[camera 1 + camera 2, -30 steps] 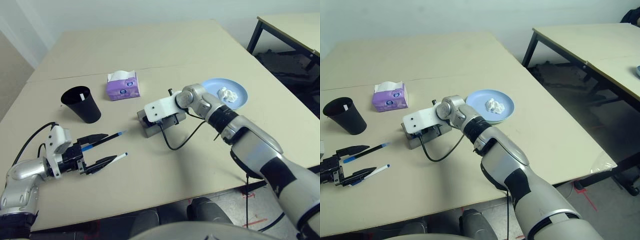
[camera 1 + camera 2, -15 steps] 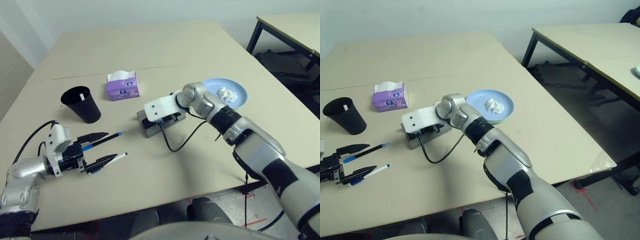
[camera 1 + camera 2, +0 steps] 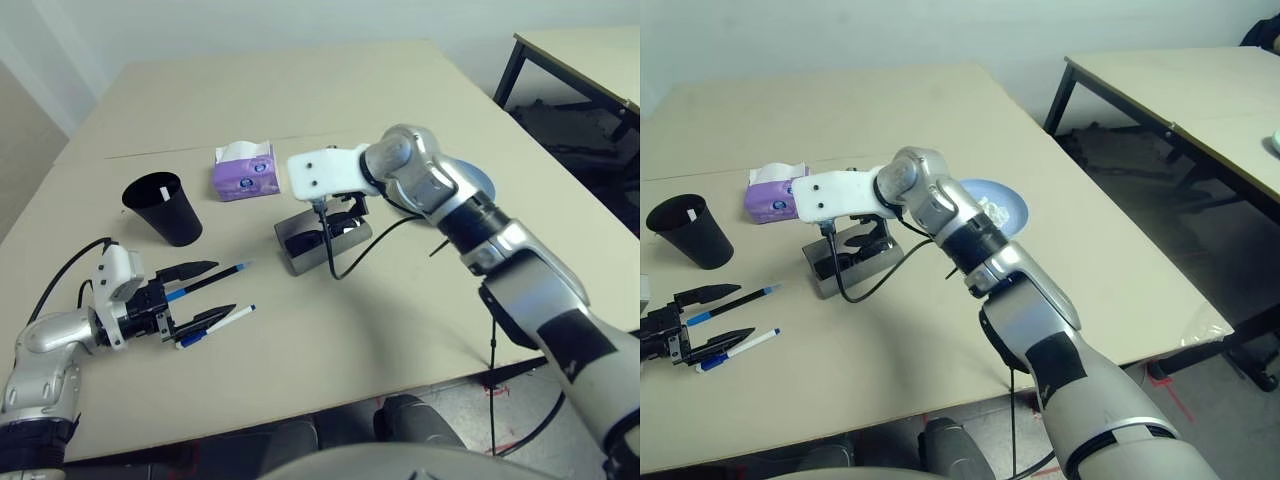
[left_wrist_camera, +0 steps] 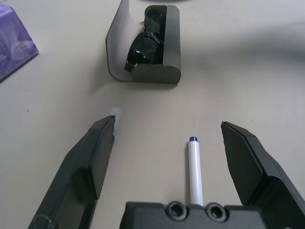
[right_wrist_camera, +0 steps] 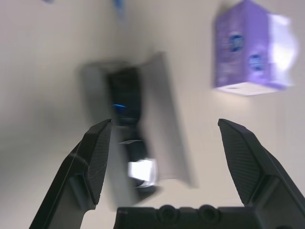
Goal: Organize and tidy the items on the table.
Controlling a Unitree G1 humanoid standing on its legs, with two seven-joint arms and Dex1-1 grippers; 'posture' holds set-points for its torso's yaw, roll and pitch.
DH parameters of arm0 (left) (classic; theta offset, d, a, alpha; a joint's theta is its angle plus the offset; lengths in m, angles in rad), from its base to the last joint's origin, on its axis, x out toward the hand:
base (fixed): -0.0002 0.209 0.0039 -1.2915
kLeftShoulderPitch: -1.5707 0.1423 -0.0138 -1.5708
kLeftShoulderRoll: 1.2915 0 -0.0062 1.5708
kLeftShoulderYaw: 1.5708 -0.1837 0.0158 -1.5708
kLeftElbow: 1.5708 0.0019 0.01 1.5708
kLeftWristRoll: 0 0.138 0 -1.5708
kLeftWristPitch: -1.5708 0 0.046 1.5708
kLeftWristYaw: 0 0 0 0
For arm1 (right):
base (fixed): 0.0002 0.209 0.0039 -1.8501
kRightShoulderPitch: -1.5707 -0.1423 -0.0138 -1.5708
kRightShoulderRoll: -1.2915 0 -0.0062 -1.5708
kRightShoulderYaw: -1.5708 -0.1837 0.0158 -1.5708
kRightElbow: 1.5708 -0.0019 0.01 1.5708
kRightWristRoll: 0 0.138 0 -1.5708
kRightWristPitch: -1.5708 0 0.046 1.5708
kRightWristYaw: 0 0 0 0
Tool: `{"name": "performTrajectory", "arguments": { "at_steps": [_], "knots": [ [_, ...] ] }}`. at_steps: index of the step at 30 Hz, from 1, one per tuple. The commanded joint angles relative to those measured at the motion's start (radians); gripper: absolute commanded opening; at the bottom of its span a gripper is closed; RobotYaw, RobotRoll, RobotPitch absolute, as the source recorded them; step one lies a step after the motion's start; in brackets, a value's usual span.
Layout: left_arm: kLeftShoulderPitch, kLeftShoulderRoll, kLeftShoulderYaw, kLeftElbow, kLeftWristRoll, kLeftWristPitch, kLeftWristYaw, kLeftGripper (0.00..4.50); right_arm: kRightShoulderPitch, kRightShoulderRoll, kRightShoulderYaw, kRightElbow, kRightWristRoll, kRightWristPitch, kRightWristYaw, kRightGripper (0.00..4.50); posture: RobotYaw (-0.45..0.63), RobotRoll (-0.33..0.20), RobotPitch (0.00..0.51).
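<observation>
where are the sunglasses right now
The black sunglasses lie inside the open grey glasses case mid-table, directly beneath the open right gripper, near the purple tissue pack.

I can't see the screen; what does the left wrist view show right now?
Two black fingers stand wide apart over a pale table, with a white pen lying between them. Beyond it, an open grey glasses case holds black sunglasses; a purple tissue pack sits beside it.
</observation>
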Motion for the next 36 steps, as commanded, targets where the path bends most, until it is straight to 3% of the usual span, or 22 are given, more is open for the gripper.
{"name": "performTrajectory", "arguments": {
  "at_steps": [1,6,13,21,29,36],
  "knots": [
    [0.01,-0.002,0.001,-0.012,-0.001,0.004,0.004,4.5,0.056,-0.066,-0.067,-0.148,0.085,0.119,0.041,4.46,-0.07,0.0,0.018],
    [0.023,-0.002,0.007,-0.026,-0.008,0.008,0.003,4.5,0.195,-0.156,-0.169,-0.329,0.248,0.266,0.06,4.46,-0.08,0.0,0.026],
    [0.035,0.002,0.011,-0.043,-0.014,0.018,0.005,4.5,0.443,-0.242,-0.303,-0.439,0.396,0.245,-0.009,4.46,-0.08,0.0,0.032],
    [0.031,-0.012,0.015,-0.07,-0.013,0.053,0.069,4.5,0.702,-0.21,-0.572,-0.461,0.484,0.141,-0.294,4.46,-0.09,0.0,0.022],
    [-0.046,-0.059,-0.011,-0.087,0.012,0.134,0.225,4.5,0.893,-0.173,-0.721,-0.55,0.57,0.004,-0.438,4.46,-0.13,0.0,0.009],
    [-0.094,-0.087,-0.04,-0.071,0.043,0.155,0.291,2.12,1.004,-0.207,-0.712,-0.52,0.668,-0.186,-0.281,4.5,-0.14,0.0,0.005]
  ]
}}
